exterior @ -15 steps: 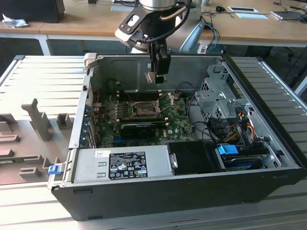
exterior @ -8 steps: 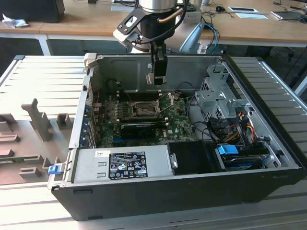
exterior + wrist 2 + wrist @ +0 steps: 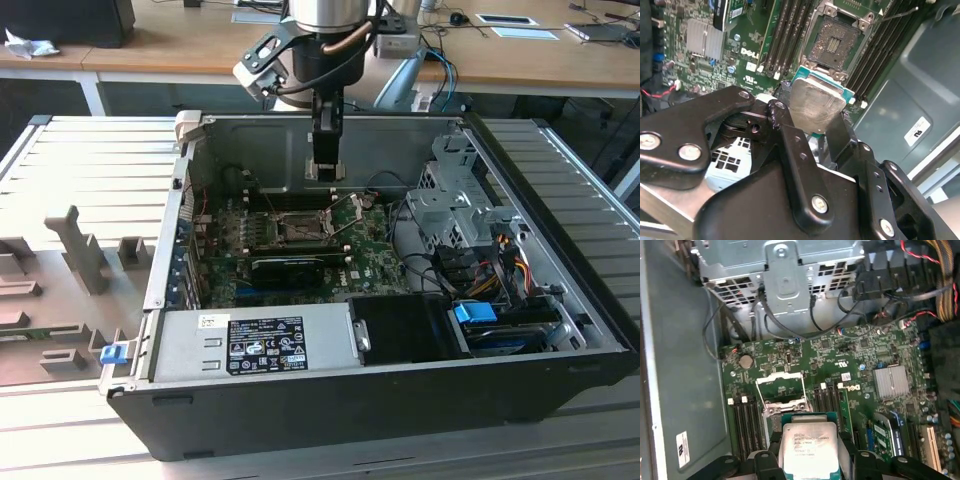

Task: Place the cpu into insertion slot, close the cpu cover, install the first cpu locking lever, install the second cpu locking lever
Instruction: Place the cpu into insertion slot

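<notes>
One gripper (image 3: 325, 170) hangs inside an open black computer case (image 3: 400, 405) that lies on a ribbed grey bench (image 3: 80, 150), above the far edge of the green motherboard (image 3: 225, 285). Its two black, bolted metal fingers (image 3: 839, 136) are closed part-way and pinch the single cpu (image 3: 817, 102) by two opposite edges.

The cpu is a small flat square. It has a dull, brushed silvery lid with rounded shoulders, set on a teal-green carrier board that shows as a thin border. In the first wrist view the cpu (image 3: 807, 450) bears a block of fine print on its face. It is held in the air, clear of the board and tilted a little in the second wrist view.

The one insertion slot (image 3: 835, 42) lies just beyond the cpu. It is a square socket with a dark, grainy centre inside a bright stamped steel frame, and it is bare. In the first wrist view, a thin silver frame past the socket looks like the cpu cover (image 3: 780, 386) tipped open, though its angle is hard to judge.

Long black memory slots flank the socket on both sides. One finned aluminium heat sink (image 3: 891, 382) and one round coin cell (image 3: 745, 361) sit on the motherboard. One grey power supply box (image 3: 250, 345) lies along the near edge of the case.
</notes>
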You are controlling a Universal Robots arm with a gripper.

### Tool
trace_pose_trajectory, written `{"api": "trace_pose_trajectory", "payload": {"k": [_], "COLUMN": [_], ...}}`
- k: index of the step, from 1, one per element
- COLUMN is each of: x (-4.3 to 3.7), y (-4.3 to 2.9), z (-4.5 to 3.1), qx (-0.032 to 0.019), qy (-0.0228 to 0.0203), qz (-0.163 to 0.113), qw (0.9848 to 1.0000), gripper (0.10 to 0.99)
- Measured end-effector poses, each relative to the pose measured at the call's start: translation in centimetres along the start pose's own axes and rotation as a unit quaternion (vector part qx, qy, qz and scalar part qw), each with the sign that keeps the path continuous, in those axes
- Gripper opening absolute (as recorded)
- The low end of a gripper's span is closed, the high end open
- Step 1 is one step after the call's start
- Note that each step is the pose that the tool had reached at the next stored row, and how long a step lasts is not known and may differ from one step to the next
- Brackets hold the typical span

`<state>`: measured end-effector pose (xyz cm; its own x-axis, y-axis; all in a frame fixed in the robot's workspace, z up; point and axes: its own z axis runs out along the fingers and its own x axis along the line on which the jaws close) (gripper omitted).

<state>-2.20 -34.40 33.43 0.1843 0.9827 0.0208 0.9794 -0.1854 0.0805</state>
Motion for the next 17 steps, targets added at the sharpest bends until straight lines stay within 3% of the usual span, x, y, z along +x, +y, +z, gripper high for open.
{"api": "trace_pose_trajectory", "payload": {"k": [6,9,12,17], "x": [-0.01,-0.02,-0.04,-0.05], "y": [-0.04,-0.09,-0.15,-0.2], "z": [0.47,0.96,1.28,1.81], "qx": [-0.001,-0.0011,-0.0007,0.0005], "qy": [-0.004,-0.0042,-0.0027,0.0018], "qz": [0.048,0.052,0.037,-0.02], "qw": [0.9988,0.9987,0.9993,0.9998], "gripper": [0.525,0.525,0.525,0.525]}}
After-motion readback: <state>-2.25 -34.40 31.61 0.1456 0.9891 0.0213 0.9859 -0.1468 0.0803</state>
